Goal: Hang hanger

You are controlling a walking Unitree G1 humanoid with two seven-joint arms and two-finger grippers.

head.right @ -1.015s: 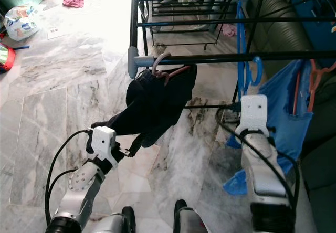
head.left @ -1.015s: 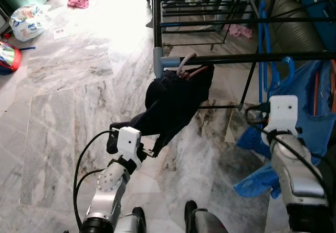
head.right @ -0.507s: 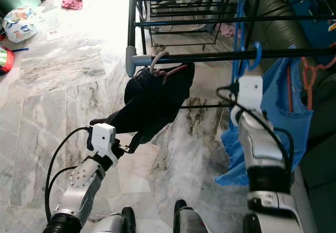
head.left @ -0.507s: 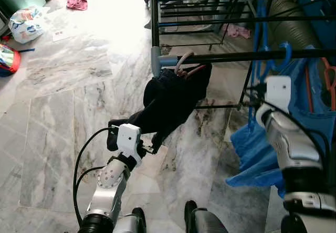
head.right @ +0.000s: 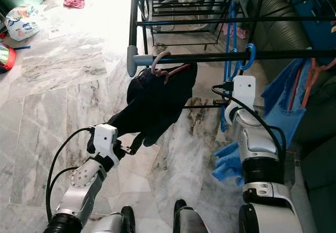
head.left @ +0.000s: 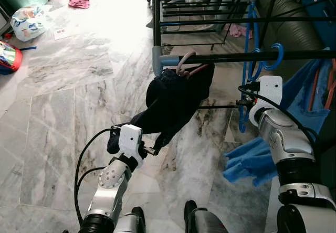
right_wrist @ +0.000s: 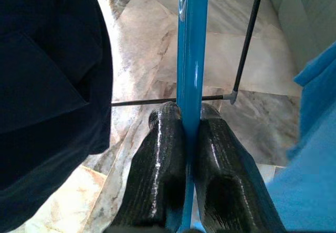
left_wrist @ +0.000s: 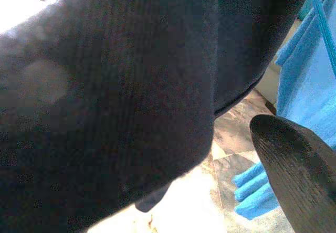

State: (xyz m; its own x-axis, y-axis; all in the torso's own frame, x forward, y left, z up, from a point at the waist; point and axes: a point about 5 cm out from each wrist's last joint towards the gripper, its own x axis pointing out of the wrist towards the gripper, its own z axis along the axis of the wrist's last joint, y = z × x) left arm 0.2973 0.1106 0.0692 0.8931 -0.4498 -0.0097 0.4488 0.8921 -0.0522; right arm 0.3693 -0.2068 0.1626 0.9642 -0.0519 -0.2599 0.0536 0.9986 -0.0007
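1. Right claw (right_wrist: 190, 138) pinching blue hanger (right_wrist: 191, 60); both black fingers (right_wrist: 160, 159) pressed flat against hanger's strip, one each side.
2. Blue hanger hook (head.left: 274, 57) looped over front black rail (head.left: 294, 55) of drying rack (head.left: 156, 12); hanger body hanging down beside right arm (head.left: 281, 138), near the rail.
3. Right claw raised just below that rail, white wrist housing (head.left: 270, 88) pointing up at hanger.
4. Dark garment (head.left: 176, 99) on pink-grey hanger (head.left: 185, 64), hooked on same rail near grey corner joint (head.left: 159, 60), well left of blue hanger.
5. Left claw (head.left: 149, 150) low, at bottom hem of dark garment; one black finger (left_wrist: 296, 175) visible in left wrist view, dark fabric (left_wrist: 115, 102) close in front. Cannot tell whether left claw is spread or pressed together.
6. Blue cloth (head.left: 249, 162) drooping under right arm, more blue fabric (head.left: 310, 94) hanging on rack's right side along with an orange hanger (head.right: 310, 73).
7. Marble floor (head.left: 68, 102) below; pink cloth (head.left: 79, 1) and plastic bag (head.left: 27, 22) far off at top left, red-green item (head.left: 8, 57) at left edge.
8. Robot's feet (head.left: 163, 220) at bottom edge.
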